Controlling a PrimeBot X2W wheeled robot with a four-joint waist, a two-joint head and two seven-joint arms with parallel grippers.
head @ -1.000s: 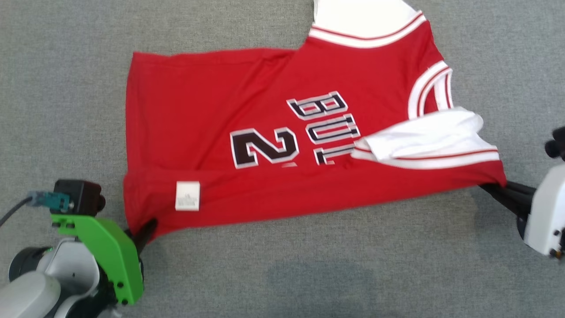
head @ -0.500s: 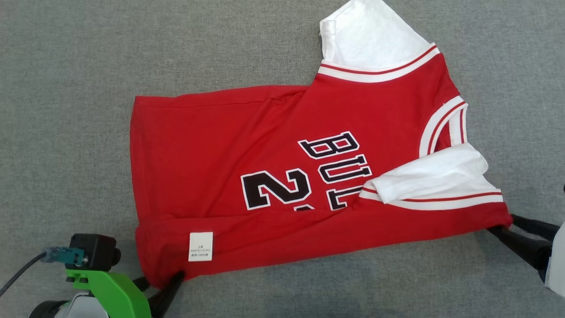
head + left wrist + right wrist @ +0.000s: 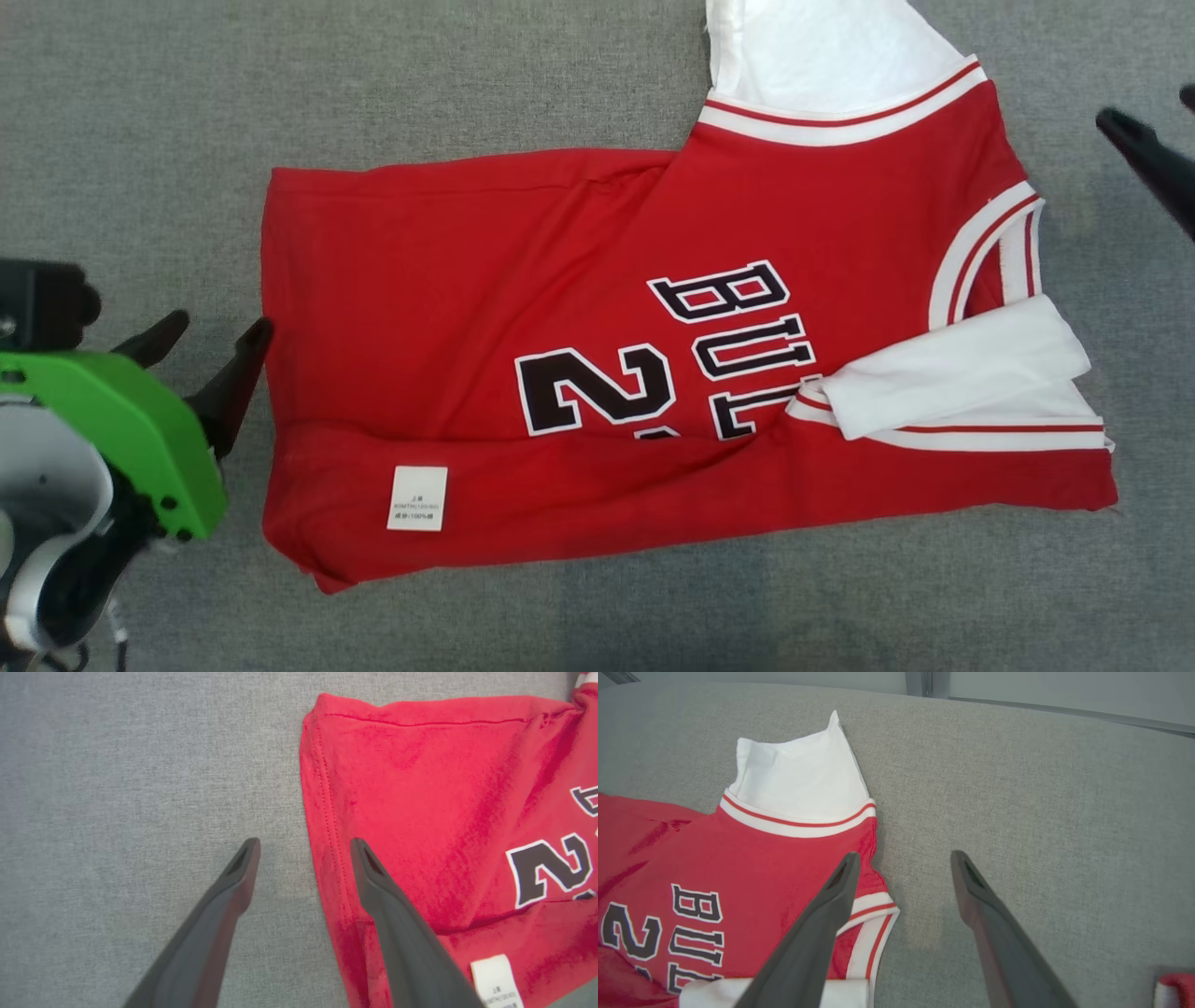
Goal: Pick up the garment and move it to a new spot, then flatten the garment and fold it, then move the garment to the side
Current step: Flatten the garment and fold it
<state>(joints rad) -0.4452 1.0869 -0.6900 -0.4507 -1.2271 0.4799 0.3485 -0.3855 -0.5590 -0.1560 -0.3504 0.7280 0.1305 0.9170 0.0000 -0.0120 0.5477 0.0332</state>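
The garment point(image 3: 579, 280), a red jersey with white sleeves and black lettering, lies flat on the grey surface. Its near strip is folded up over the front, with a white label point(image 3: 417, 497) on top. My left gripper point(image 3: 224, 322) stands open at the garment's left hem, holding nothing. In the left wrist view that gripper point(image 3: 304, 842) straddles the hem of the garment point(image 3: 420, 788) from above. At the upper right my right gripper point(image 3: 1146, 105) is open and apart from the cloth. In the right wrist view the gripper point(image 3: 906, 855) hovers just past the collar side of the garment point(image 3: 761, 858).
The grey cloth surface point(image 3: 140, 140) stretches all around the jersey. Its far edge point(image 3: 1017, 711) shows in the right wrist view, with a pale wall behind. A small red and white bit of cloth point(image 3: 1174, 989) sits at that view's lower right corner.
Both grippers have opened and let go of the garment's near corners. The left one now stands by the left hem, the right one up at the far right. The head camera has shifted.
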